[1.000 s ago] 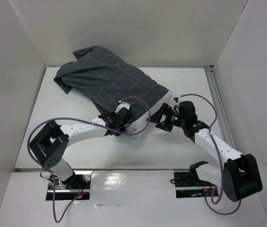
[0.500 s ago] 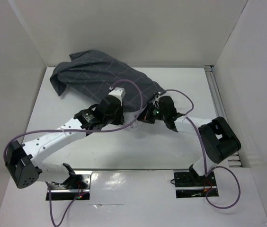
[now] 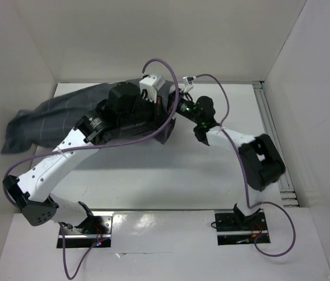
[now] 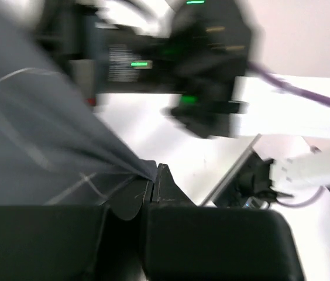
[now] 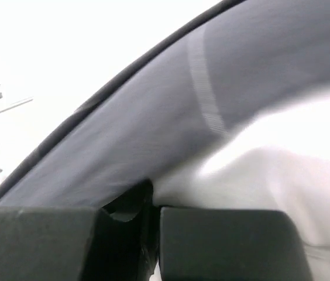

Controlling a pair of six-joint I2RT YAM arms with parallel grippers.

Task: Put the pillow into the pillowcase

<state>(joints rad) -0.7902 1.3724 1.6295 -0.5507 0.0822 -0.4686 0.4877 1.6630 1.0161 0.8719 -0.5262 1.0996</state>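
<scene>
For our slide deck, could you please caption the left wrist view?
Left gripper shut on a pinched edge of the pillowcase, fabric drawn taut, right arm blurred behind.

A robot lab cell: bare white panels [image 3: 171, 35] box in a white table [image 3: 212, 175]; purple cables [image 3: 65, 260] trail off its near edge.

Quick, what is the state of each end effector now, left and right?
Left end effector: closed, pinching the pillowcase.
Right end effector: closed on the pillowcase edge, with the pillow just beside it.
</scene>
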